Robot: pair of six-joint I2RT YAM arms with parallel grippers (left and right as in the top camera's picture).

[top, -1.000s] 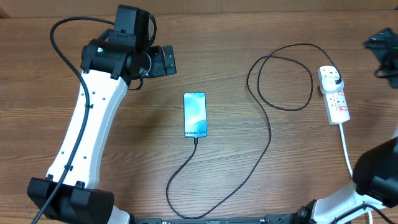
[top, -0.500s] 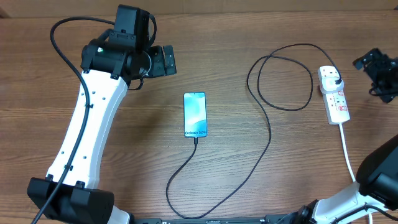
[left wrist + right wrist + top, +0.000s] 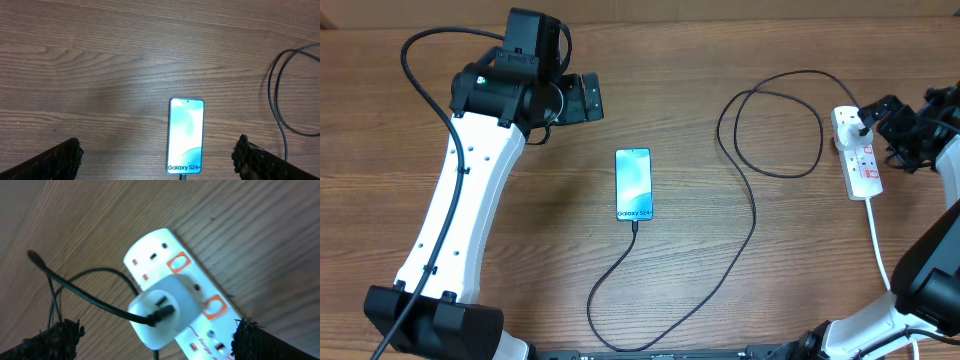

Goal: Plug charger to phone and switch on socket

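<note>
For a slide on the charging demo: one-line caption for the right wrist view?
Open right gripper poised over the white power strip, black charger cable plugged into its white adapter.

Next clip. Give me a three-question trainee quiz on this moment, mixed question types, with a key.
1. True or false: the charger cable is already plugged into the phone.
2. Fill in: the left tool has its fingers ____ (open/shut).
3. Which one hovers right by the socket? A) left tool B) right tool C) phone

Key: 1 true; 2 open; 3 B.
</note>
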